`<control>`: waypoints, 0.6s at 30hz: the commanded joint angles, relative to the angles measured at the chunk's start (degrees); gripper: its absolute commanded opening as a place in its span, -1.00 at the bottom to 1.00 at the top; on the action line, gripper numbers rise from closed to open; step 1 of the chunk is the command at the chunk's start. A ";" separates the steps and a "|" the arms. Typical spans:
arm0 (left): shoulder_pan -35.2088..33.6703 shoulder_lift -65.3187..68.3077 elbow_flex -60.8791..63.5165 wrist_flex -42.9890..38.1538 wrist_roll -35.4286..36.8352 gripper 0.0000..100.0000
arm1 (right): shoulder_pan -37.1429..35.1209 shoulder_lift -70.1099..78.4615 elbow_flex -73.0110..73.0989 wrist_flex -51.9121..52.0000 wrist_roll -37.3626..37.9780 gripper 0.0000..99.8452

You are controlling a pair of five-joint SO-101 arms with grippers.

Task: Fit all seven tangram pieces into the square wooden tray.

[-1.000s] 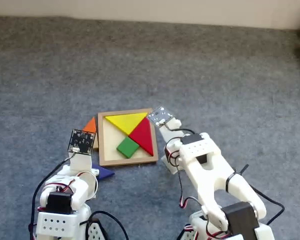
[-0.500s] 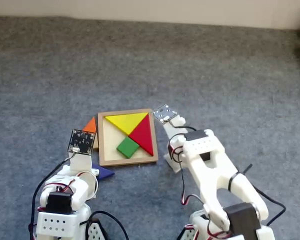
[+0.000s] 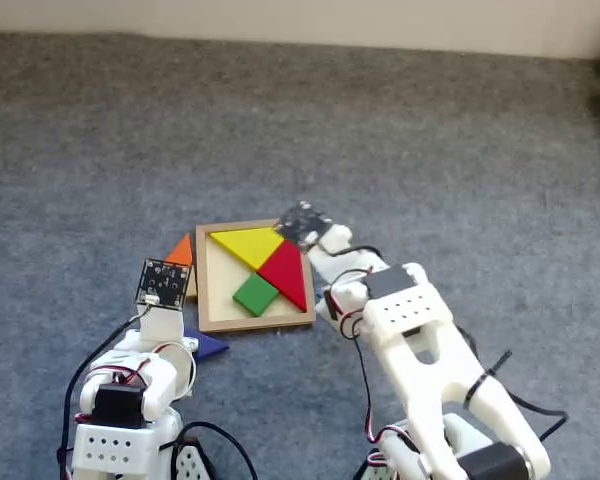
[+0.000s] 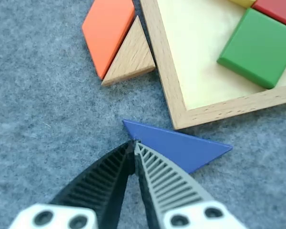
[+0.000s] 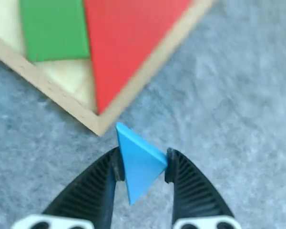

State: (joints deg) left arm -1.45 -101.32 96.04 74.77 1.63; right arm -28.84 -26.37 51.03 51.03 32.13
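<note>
The right pincer (image 5: 143, 165) has a small light-blue wooden triangle (image 5: 139, 162) clamped between its two black fingers, one point sticking out ahead. Just past that point sits a corner of the square wooden tray (image 5: 148, 67), very near, though contact cannot be made out. Beyond the corner, inside the tray, lies the large red wooden triangle (image 5: 128, 38), with the green wooden square (image 5: 52, 28) beside it and the large yellow wooden triangle (image 3: 248, 245) further in.

Over to the left pincer (image 4: 133, 144): fingers pressed together, nothing between them, tips right against one corner of the dark-blue wooden triangle (image 4: 181, 148), which lies flat on the grey carpeted worktop (image 3: 430, 150). Ahead of this pincer, outside the tray's edge, an orange wooden parallelogram (image 4: 107, 31) and a plain unpainted wooden triangle (image 4: 132, 57) lie touching each other, the triangle hard against the tray's rim.
</note>
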 commanded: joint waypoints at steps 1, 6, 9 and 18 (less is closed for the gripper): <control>-0.66 -1.54 1.19 0.35 0.53 -0.99 | -3.47 2.86 -6.81 0.31 2.81 -0.89; -0.66 -1.54 1.19 0.35 0.53 -0.99 | -7.87 9.98 -11.91 0.31 5.71 -0.89; -0.66 -1.54 1.19 0.35 0.53 -0.99 | -10.07 12.97 -13.67 0.31 5.89 -0.89; -0.66 -1.54 1.19 0.35 0.53 -0.99 | -13.49 15.60 -15.60 0.31 5.54 -0.87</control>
State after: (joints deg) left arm -1.45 -101.32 96.04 74.77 1.63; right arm -40.53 -10.29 39.25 51.03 37.41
